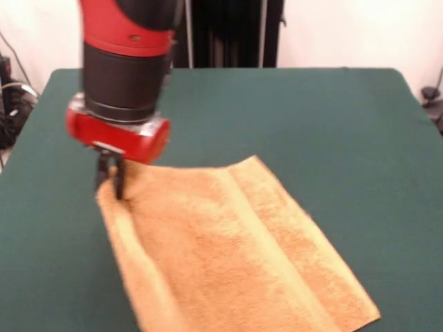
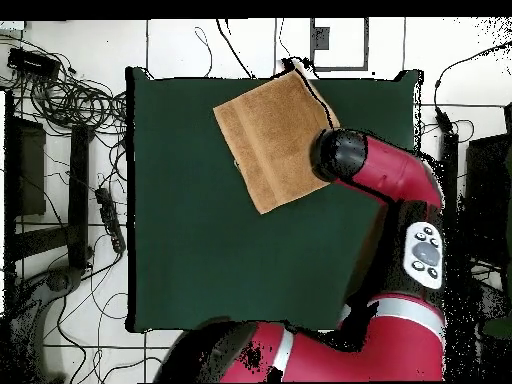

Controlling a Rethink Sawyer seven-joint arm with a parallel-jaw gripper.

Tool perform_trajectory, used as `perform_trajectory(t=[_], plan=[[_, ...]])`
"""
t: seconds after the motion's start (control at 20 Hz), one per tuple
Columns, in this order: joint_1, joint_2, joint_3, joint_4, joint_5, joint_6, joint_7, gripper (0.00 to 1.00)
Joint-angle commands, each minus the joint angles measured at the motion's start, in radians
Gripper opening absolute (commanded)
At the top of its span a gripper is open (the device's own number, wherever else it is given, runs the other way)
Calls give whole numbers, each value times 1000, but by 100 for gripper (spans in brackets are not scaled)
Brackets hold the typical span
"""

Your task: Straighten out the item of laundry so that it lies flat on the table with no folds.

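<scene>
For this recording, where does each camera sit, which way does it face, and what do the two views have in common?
Front view: low across the table, facing the robot; it looks at the towel up close, with the arm's red and black wrist and the gripper at the towel's corner.
Overhead view: above the table, looking straight down; the red arm reaches in from the bottom edge, its end over the towel edge, hiding the gripper.
Shared: the same towel, green table and arm, turned half round between views.
</scene>
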Motion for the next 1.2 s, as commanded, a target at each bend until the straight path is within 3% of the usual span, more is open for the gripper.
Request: perform_trajectory(t=[0.05,0.45,0.5,1.1,1.2], plan=[[4,29,196,-52,-69,130,-140,0],[-26,45,232,-109,-131,165,-150,0],[-32,45,243,-113,-148,167,-137,100],[-51,53,278,-145,-211,144,-127,100],[-60,44,301,-137,-228,85,-132,100]])
